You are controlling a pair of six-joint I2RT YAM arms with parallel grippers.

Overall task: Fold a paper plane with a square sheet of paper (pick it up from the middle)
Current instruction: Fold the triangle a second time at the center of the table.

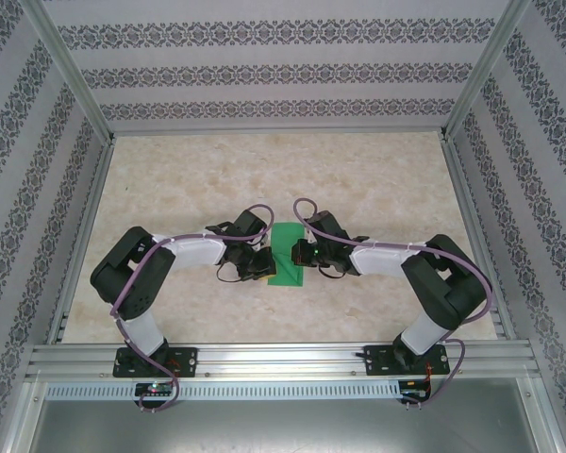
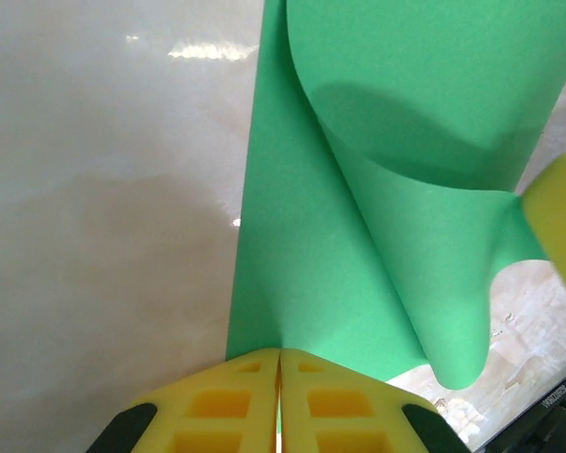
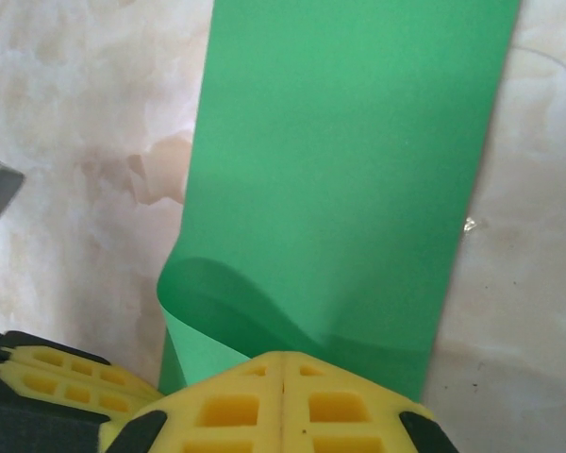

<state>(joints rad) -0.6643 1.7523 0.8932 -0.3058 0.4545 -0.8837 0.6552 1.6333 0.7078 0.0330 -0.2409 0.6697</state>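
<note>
1. the square sheet of paper (image 1: 286, 251) lies about mid-table (image 1: 377, 184) between the two claws. from above it shows as a narrow green strip running away from the arm bases.
2. left wrist view: the sheet's left edge runs straight away from the fingers, and that layer lies flat on the table. a second layer curls over it from the right, and its rounded lower end is lifted off the surface.
3. right wrist view: the right-hand long edge lies straight and flat, while the near left corner swells up in a soft roll toward the fingers.
4. the left gripper (image 1: 261, 265) is clenched, yellow fingers pressed together with their tips at the sheet's near edge. i cannot tell whether paper is nipped between them.
5. the right gripper (image 1: 308, 253) is clenched on the lifted layer of the sheet. in the left wrist view one of its fingers (image 2: 558, 222) touches the edge of the curl.
6. room: the grippers face each other closely across the strip. bare table stretches wide on the far side and out to both side rails, and the band before the base rail (image 1: 274, 360) is also bare.
7. counts: one sheet, one table, two arms, two grippers with two yellow fingers each, and three patterned walls (image 1: 264, 71).
</note>
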